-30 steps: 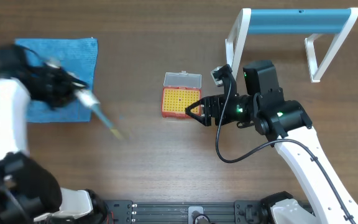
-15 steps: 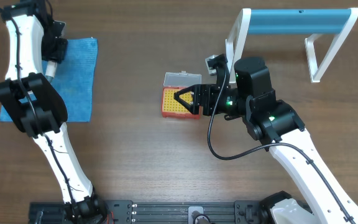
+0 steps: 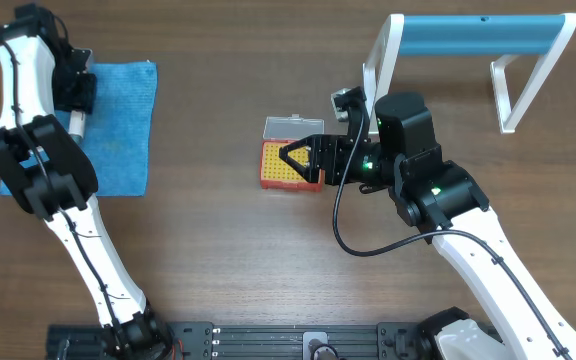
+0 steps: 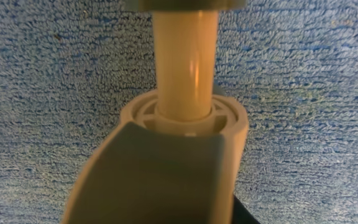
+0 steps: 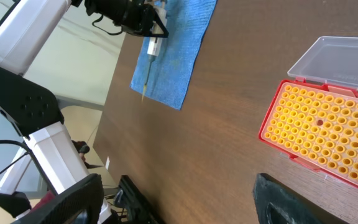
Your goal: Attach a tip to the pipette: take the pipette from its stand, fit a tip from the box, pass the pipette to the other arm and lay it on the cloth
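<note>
Over the blue cloth [image 3: 120, 120] at the far left of the bench [image 3: 218, 270], the left pincer [image 3: 76, 100] was pressed together on the pipette [image 3: 78, 122]. The right wrist view showed that pipette [image 5: 153, 46] hanging tilted from the left pincer [image 5: 143, 18], its thin yellowish tip [image 5: 145, 88] pointing down near the cloth's edge [image 5: 185, 37]; whether it touched the fabric could not be told. Seen from the left wrist, the pipette's pale shaft [image 4: 185, 68] stood close before the cloth's looped weave [image 4: 55, 74]. The left arm's dark links lay across the cloth's left part in the top view.

Near the middle of the bench sat the tip box [image 3: 278, 172], its orange rack [image 5: 319, 134] full of tips and its clear lid [image 5: 337, 59] folded back. The right pincer [image 3: 294, 164] hung spread wide high above the box's right side, hiding part of it from above. A black cable [image 3: 343, 235] looped from the right arm. Well apart, at the far right, stood the white and blue stand [image 3: 473, 35].
</note>
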Action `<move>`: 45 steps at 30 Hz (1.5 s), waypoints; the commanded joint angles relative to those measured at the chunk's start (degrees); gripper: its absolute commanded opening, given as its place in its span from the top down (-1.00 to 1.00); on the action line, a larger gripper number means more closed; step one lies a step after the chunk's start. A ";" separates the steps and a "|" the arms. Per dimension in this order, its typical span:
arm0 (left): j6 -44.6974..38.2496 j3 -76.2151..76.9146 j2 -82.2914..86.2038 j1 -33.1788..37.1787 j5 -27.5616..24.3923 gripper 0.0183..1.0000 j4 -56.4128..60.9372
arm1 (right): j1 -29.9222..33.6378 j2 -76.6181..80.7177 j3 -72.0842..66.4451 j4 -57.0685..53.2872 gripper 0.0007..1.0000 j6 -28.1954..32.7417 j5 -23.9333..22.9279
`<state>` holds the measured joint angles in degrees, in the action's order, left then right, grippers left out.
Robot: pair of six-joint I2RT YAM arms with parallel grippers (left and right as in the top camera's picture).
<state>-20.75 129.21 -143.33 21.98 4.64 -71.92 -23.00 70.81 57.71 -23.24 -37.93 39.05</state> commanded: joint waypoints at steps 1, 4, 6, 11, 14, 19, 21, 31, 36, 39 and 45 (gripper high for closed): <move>1.42 0.98 -0.48 0.09 -0.85 0.53 0.57 | -0.24 -0.42 0.28 0.26 -0.58 -0.85 -0.96; 1.53 0.98 -0.46 0.02 -0.83 0.21 0.70 | -0.24 -0.42 0.28 0.26 -0.58 -0.85 -0.96; 2.27 1.01 -0.39 -0.42 -0.79 -0.08 0.13 | -0.24 -0.42 0.28 0.26 -0.58 -0.85 -0.96; 2.80 6.27 6.12 -2.75 3.04 -0.90 -9.86 | -0.24 -0.42 0.28 0.31 -0.58 -0.37 -3.08; 5.79 9.46 13.14 -3.74 2.32 -0.90 -16.00 | 0.68 -0.42 0.28 0.26 -0.58 -0.44 -6.08; 8.81 9.46 26.71 -5.18 -4.57 -0.90 -24.76 | 2.08 -1.07 0.28 0.17 -0.58 9.16 -13.35; 11.78 8.09 30.99 -5.18 -7.45 -0.89 -25.42 | 2.08 -2.75 0.28 0.00 -0.58 14.67 -16.63; 27.41 -39.52 72.43 -19.23 -14.56 -0.89 -17.94 | 6.51 -42.47 -8.85 -33.05 -0.58 33.55 -35.12; 36.63 -53.35 78.64 -24.63 -21.68 -0.90 -6.01 | 7.72 -50.38 -16.28 -33.29 -0.58 34.80 -38.47; 36.61 -53.35 76.91 -24.68 -21.64 -0.90 -2.97 | 7.72 -50.40 -16.31 -36.30 -0.58 34.82 -38.45; 36.61 -53.35 74.27 -24.68 -21.64 -0.90 -2.16 | 7.72 -50.40 -16.31 -36.74 -0.58 34.82 -38.45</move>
<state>15.14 76.16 -68.40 -2.48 -15.73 -74.43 -15.68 20.62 41.63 -60.05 -3.92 1.54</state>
